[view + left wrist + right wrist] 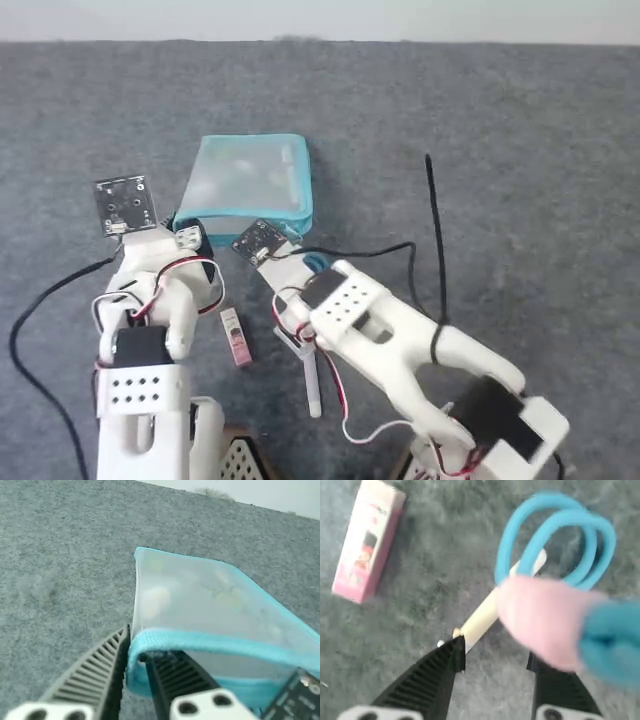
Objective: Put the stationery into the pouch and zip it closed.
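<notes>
On the table (500, 120), translucent blue-trimmed pouch (250, 175).

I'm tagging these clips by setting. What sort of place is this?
Most likely a robot test bench in a lab or workshop. The left arm and right arm stand side by side on a grey felt-covered table, with a pouch and small pink box laid out before a bare pale wall.

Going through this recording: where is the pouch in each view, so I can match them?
High view: pouch in the middle, just beyond the left gripper.
Left wrist view: pouch dead ahead, its blue-edged corner in the left gripper.
Right wrist view: faces the pen, scissors and pink box instead.
Landmarks: the left gripper at the pouch's corner ties high to left wrist; the pink box ties high to right wrist.
</notes>
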Robot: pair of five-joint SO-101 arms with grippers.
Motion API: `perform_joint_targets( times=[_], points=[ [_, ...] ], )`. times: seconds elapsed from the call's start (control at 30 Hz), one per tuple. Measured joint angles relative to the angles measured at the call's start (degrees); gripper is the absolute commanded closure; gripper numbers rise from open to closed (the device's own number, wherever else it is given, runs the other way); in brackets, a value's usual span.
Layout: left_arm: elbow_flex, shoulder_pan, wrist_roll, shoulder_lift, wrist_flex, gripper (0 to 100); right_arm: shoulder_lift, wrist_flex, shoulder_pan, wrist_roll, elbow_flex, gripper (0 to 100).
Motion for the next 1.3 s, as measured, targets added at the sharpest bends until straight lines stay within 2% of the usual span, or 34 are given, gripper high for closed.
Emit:
perform_joint_targets(
  times=[0.4, 0.63, 0.97, 1.1, 1.3],
  points=[
    [0.0, 0.0, 0.2, 0.0, 0.0, 99, 7.4, 2.8, -0.1, -0.4, -6.0, 78.6],
    [0.0, 0.0, 0.2, 0.0, 0.0, 99, 10.6, 9.8, -0.1, -0.4, -10.8, 78.6],
    [0.0, -0.2, 0.2, 0.1, 0.0, 99, 8.3, 12.5, 11.5, -0.3, -11.8, 78.6],
    [0.0, -0.3, 0.2, 0.1, 0.0, 99, 0.4, 10.9, 8.6, -0.7, -10.8, 78.3],
    [0.0, -0.4, 0.2, 0.1, 0.0, 99, -1.8, 1.5, -2.0, -4.4, -6.3, 78.6]
  ],
)
